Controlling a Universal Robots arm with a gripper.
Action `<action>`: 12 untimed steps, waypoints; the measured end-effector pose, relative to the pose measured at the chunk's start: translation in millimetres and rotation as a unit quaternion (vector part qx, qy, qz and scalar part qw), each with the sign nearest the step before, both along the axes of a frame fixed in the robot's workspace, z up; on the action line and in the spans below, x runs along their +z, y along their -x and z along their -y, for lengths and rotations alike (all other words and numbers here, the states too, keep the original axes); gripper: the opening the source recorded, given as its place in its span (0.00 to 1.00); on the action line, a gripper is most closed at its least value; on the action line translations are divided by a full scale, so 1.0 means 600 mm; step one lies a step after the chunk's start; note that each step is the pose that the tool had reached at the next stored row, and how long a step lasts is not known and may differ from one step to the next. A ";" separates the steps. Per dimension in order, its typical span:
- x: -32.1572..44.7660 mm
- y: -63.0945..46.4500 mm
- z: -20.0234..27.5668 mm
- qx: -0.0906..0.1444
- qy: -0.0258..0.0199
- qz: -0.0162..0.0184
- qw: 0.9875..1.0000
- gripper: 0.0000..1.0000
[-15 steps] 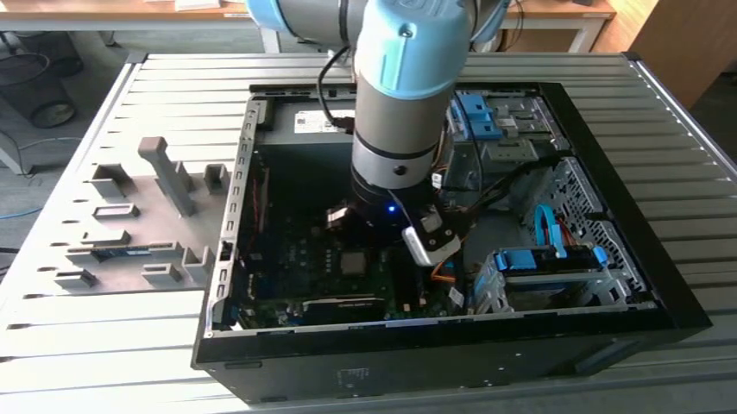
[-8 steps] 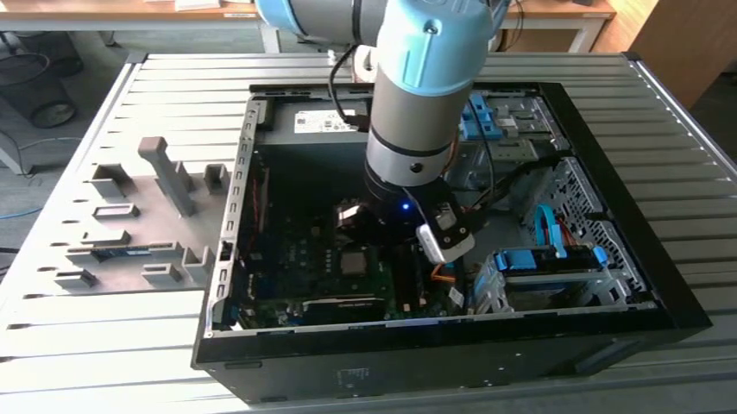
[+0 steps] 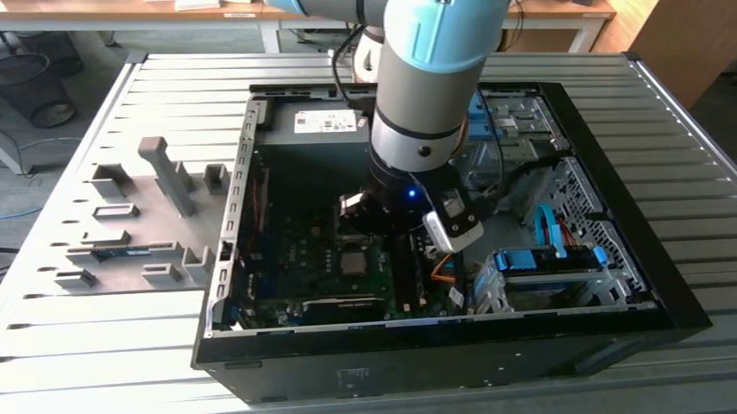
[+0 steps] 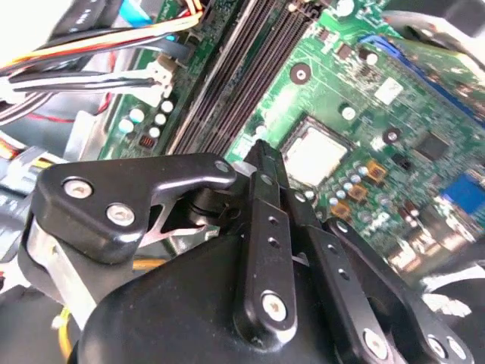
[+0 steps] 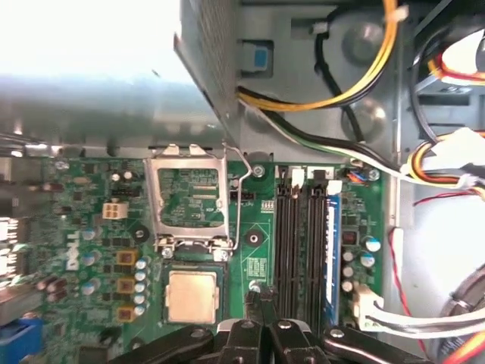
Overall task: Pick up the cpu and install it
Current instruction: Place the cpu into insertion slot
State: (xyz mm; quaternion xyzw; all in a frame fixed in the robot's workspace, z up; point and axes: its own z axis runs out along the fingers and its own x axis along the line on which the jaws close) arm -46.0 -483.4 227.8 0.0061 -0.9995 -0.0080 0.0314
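On motherboard (image 5: 256, 264), cpu (image 5: 192, 296) flat, just beside closed tool (image 5: 261, 297).

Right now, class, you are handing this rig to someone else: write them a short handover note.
Hand: the gripper is shut and holds nothing, between the cpu and the memory slots.
Parts: the cpu lies flat in its socket on the motherboard.
Done: the cpu is picked up and placed.
Left: the socket frame stands open, not yet closed over the cpu.
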 end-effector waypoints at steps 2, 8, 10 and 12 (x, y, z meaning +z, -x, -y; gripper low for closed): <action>0.015 0.000 0.0000 0.000 0.000 0.000 1.000 0.10; 0.046 0.000 0.0000 0.000 0.000 0.000 1.000 0.10; 0.046 0.000 0.0000 0.000 0.000 0.000 1.000 0.10; 0.047 0.000 0.0000 0.000 0.000 0.000 1.000 0.10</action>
